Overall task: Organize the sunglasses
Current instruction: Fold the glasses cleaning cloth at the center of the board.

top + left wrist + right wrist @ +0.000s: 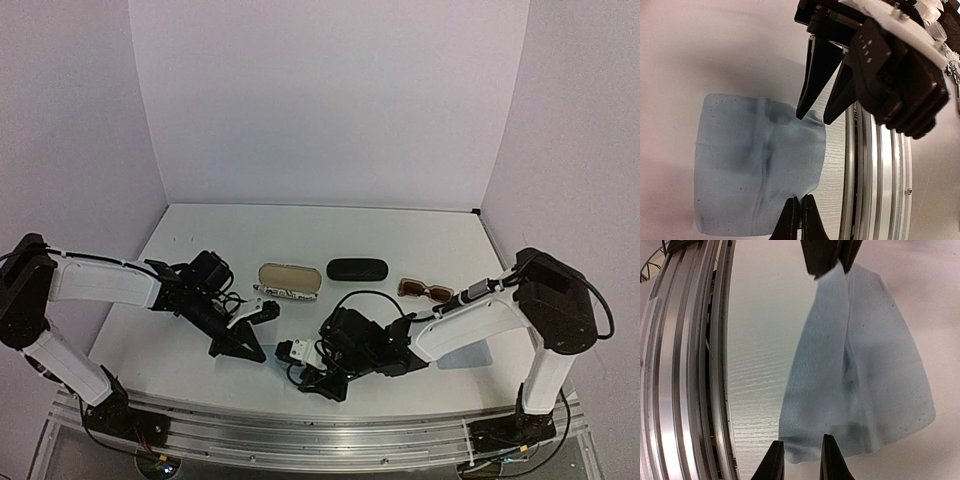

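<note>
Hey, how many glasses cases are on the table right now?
2. An open case with a tan lining lies left of centre; a shut black case lies just to its right. The right arm could hide another.

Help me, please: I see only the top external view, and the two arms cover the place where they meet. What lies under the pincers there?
Observer: A pale blue cloth lies there, close beside the metal rail.
Operator: Is the left pincer holding it?
Observer: Yes. The left pincer is shut on one corner of the cloth's rail-side edge, and the cloth rises to it in a fold.
Operator: And the right one?
Observer: The right pincer is at the other corner of that same edge with its fingers apart. I cannot tell whether they touch the cloth.
</note>
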`<state>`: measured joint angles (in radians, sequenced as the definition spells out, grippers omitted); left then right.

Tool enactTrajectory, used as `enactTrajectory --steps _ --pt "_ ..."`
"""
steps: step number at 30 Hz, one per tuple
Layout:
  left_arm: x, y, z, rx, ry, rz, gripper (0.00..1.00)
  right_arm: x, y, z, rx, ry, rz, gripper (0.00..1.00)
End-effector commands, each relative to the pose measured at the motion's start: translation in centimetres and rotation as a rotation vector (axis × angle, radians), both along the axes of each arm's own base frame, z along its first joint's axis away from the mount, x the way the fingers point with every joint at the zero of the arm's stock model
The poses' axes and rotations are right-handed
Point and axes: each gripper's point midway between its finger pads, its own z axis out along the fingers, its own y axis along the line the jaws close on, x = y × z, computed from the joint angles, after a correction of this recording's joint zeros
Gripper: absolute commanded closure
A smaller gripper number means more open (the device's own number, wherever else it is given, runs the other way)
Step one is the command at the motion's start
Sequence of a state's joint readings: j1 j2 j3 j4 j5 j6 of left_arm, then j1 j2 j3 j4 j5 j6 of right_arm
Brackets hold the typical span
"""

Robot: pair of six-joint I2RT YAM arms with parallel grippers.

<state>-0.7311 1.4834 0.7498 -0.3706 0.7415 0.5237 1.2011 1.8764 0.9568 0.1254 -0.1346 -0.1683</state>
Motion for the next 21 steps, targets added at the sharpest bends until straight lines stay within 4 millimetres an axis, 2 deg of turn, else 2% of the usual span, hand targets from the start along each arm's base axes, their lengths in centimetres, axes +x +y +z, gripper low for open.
enactTrajectory --steps 1,8,13,17,21 --pt "0.5 -0.5 0.8 -0.006 0.028 0.016 1.0 0.5 1.3 3.2 0.111 -0.013 -0.044 0.78" --pt "0.8 -0.8 1.0 -0.016 0.03 0.029 1.0 0.6 1.6 2.7 0.116 -0.012 -0.069 0.64" --pt "0.9 -0.8 1.0 -0.017 0.025 0.034 1.0 -0.3 1.4 2.0 0.112 0.005 -0.071 0.58" --pt "1.0 -0.9 1.0 -0.019 0.026 0.034 1.0 -0.3 1.1 0.9 0.096 0.002 -0.11 0.6" --pt "0.9 -0.9 1.0 -0.018 0.029 0.033 1.0 1.3 1.1 0.6 0.089 -0.054 -0.192 0.65"
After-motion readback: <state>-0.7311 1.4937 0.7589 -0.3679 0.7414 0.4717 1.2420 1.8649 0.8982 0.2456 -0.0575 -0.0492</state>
